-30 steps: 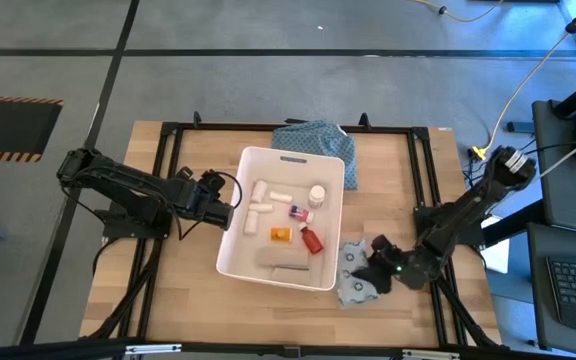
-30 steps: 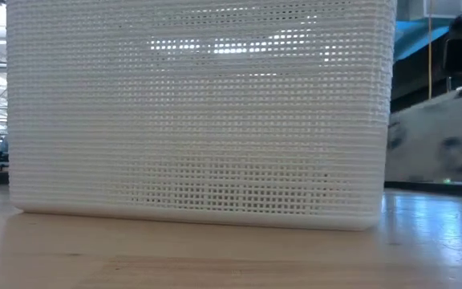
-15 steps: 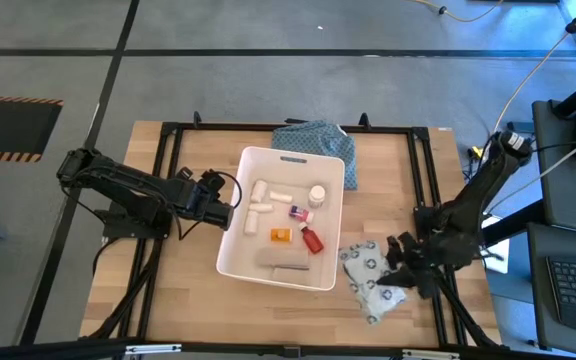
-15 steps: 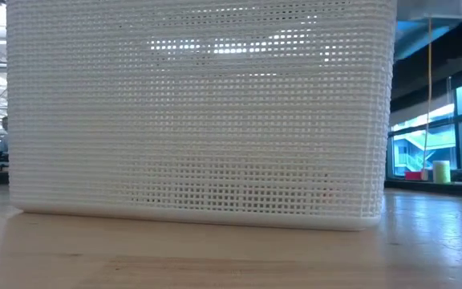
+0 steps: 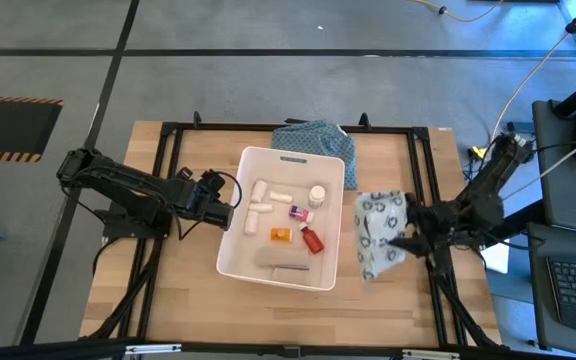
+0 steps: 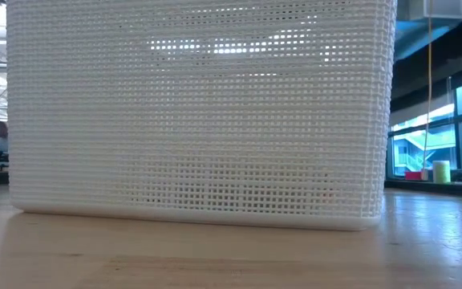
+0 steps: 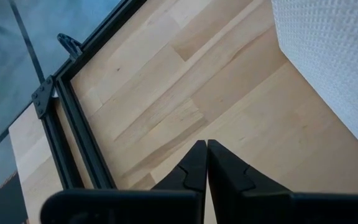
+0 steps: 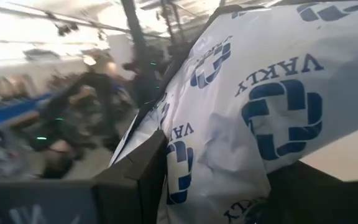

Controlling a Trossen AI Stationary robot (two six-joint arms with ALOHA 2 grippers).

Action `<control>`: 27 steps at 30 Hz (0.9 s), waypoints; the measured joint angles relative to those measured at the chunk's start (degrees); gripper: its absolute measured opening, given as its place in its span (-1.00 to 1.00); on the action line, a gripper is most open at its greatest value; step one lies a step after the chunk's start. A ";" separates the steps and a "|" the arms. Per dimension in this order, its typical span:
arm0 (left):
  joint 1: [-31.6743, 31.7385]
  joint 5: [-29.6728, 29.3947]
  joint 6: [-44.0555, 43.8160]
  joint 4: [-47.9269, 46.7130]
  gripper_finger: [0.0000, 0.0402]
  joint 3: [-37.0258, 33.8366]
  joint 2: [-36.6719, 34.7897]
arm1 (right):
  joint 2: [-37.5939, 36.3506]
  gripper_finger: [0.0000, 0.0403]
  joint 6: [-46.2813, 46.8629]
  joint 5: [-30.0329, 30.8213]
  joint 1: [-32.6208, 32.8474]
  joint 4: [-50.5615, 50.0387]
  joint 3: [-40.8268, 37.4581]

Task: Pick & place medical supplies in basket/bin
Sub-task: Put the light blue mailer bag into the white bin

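Note:
The white tub (image 5: 236,262) stands mid-table and fills the low view (image 6: 199,112). In it lie white bottles (image 5: 263,195), a pink-labelled box (image 5: 298,212), an orange item (image 5: 281,234) and a red bottle (image 5: 312,241). My right gripper (image 5: 406,240) (image 8: 222,186), right of the tub, holds the grey patterned pouch (image 5: 378,235) (image 8: 253,93), which is printed with blue crosses. My left gripper (image 5: 230,210) (image 7: 207,149) waits shut by the tub's left wall (image 7: 340,56). My right gripper pinches the pouch between its two fingers (image 8: 145,171) at the pouch's right-hand edge (image 5: 398,240) (image 8: 185,174). The fingers come roughly level from the table's right side. The pouch is lifted clear of the table and spreads out from the fingers toward the tub.
A blue-green patterned cloth (image 5: 318,140) lies against the tub's far side. Black frame rails (image 5: 173,180) run along the table's left, far and right sides. Bare wood (image 5: 388,310) shows near and right of the tub.
My right gripper has risen and moved toward the far edge, still holding the pouch. The pouch, which was held above the table by the tub's near right corner, is now lifted higher beside the tub's right wall and has left the low view.

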 joint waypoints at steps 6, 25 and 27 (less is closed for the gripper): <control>0.00 -0.02 0.02 0.01 -0.96 0.00 0.00 | 4.38 -0.12 -5.53 0.42 -9.00 -16.47 13.94; 0.00 3.17 0.36 0.03 -0.96 0.02 0.01 | 42.76 -0.12 -19.34 -20.26 -40.13 -46.02 53.64; 0.00 4.93 0.90 0.02 -0.95 0.02 0.01 | 46.79 -0.12 -19.28 -24.84 -42.83 -48.85 55.77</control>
